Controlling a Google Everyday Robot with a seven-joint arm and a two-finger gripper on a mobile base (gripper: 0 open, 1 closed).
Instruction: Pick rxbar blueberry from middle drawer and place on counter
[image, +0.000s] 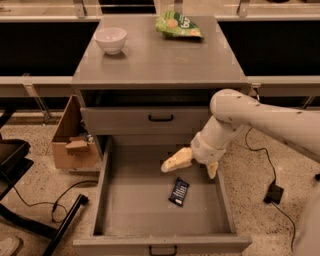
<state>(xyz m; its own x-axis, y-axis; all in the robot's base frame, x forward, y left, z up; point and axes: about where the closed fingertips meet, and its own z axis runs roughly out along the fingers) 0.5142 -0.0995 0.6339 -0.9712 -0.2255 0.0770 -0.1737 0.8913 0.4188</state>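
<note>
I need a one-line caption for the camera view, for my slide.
The open gripper hovers over the pulled-out middle drawer, close to the dark snack bar on its floor.

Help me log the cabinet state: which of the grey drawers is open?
The middle drawer, pulled out with the rxbar blueberry inside; the upper drawer is shut. The gripper hangs over the open drawer.

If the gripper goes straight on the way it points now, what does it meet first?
Probably the bare floor of the open grey metal middle drawer, just left of the dark navy rxbar blueberry; the gripper hangs above it, pointing down-left. Depth is unclear.
</note>
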